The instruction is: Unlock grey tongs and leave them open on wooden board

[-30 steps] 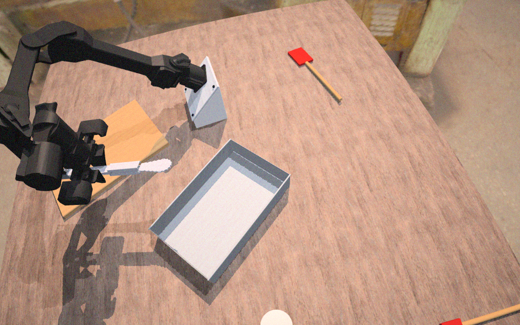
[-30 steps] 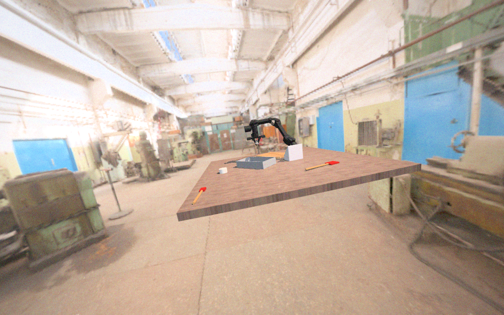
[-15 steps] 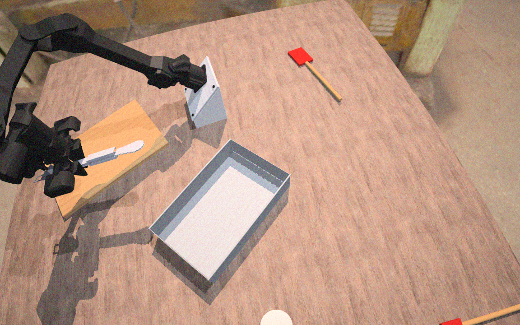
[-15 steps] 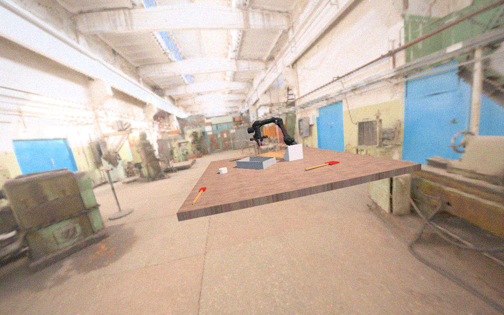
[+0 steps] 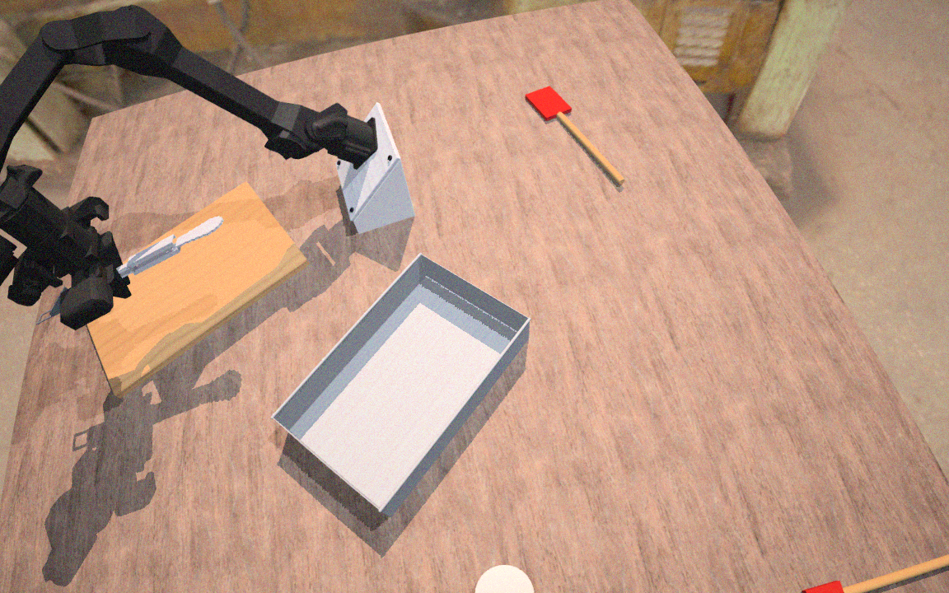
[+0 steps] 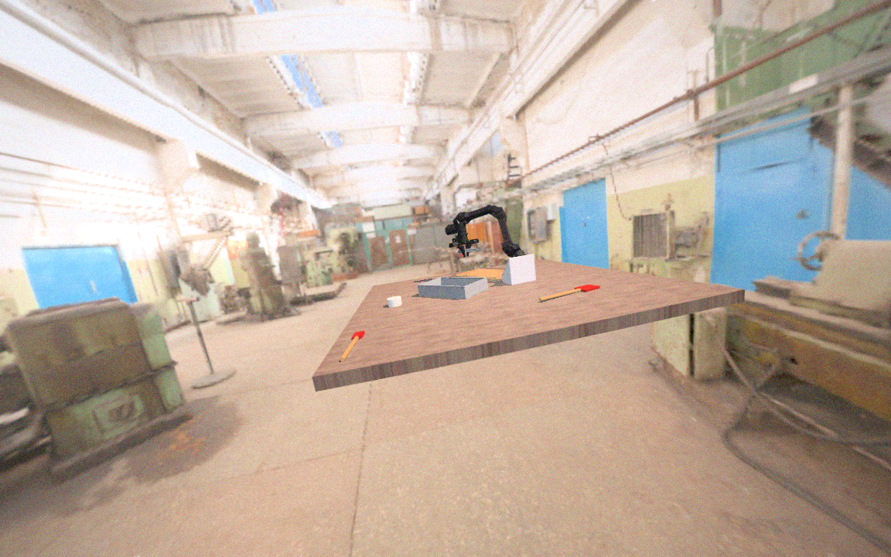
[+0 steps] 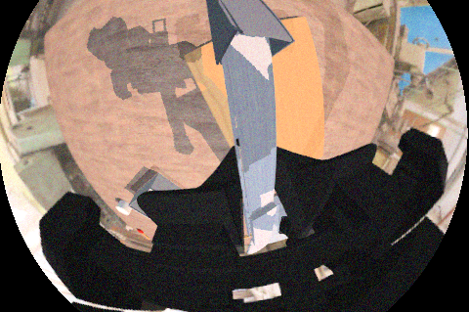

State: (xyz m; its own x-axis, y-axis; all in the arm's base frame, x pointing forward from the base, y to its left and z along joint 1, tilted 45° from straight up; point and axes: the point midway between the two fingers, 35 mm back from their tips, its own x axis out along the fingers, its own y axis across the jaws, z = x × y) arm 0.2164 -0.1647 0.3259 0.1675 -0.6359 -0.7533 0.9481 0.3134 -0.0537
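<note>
Item: tongs (image 5: 168,247), grey, scalloped tips.
Location: held in the air over the board (image 5: 242,258), the tips reaching toward the board's middle, the hinge end at the board's left edge; the tin (image 5: 315,394) stands well apart, with nothing across it.
Holder: gripper (image 5: 105,276), pinched on the tongs near the hinge end; in the wrist view the fingers are seen pressed against both sides of the handles.
Attitude: the tongs are seen to lie at a slant in the top view; how steeply the tips point down cannot be told from these views.
Arms of tongs: seen close together in the wrist view (image 7: 250,116); whether the lock is released cannot be told.
Step in hand: judged to be the carry over the board, ahead of unlocking or setting down.
Method advised: the tips are to be pointed plainly downward before the squeeze is relied upon; the squeeze is to be kept square across the handles so that the tongs are not twisted out.
Placement advised: the tongs are to be lowered until they rest on the board, whole length within its edges, before the fingers are spread.
Risk: a release from height could bounce the tongs off the board's left edge.
Bystanders: white block (image 5: 378,188), red spatula (image 5: 570,128); both well apart, not to be touched.
</note>
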